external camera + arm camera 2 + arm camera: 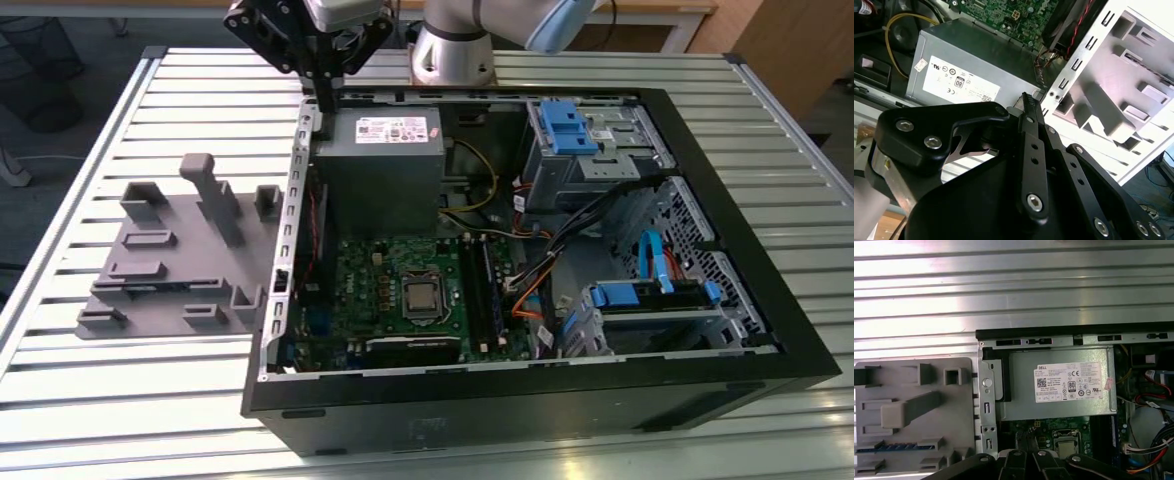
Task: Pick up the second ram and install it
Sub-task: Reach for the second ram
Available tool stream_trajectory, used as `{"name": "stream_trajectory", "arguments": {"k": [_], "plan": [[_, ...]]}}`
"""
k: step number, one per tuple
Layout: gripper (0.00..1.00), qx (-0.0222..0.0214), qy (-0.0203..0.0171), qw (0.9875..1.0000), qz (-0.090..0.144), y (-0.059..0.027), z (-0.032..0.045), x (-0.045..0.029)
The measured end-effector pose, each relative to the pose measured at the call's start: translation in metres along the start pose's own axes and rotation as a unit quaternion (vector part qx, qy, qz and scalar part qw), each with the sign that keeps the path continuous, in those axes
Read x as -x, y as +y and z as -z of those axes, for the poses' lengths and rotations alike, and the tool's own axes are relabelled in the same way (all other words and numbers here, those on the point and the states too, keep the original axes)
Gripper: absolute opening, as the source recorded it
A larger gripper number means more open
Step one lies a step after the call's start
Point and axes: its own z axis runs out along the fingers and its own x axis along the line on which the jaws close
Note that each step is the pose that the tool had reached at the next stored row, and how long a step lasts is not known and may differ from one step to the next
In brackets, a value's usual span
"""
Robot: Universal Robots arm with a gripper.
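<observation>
Above the case [534, 395], by the power supply [378, 165], the claw [326, 108] hangs with fingers together, empty. At nine o'clock from the case in the exterior view sits the fixture [174, 250]. The ram [896, 446] stands edge-up in one slot, blue in the first wrist view. It is probably light, stiff and fragile; pinch its flat faces mid-length.

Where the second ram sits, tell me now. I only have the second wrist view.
Observer: In the first wrist view the second ram, a thin blue-green stick seen edge-on, lies in a slot of the grey plastic fixture block, outside the black computer case.
Operator: Give me the hand's position.
Observer: In the exterior view the black hand hangs over the case's side wall beside the grey metal power supply box.
Operator: Report the memory slots.
Observer: The long black motherboard slots run on the exterior view's right of the silver processor socket.
</observation>
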Motion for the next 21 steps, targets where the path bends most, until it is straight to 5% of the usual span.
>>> {"name": "stream_trajectory", "arguments": {"k": [21], "plan": [[0.11,0.0000,0.0000,1.0000,0.000,-0.0005,-0.0002,-0.0068]]}}
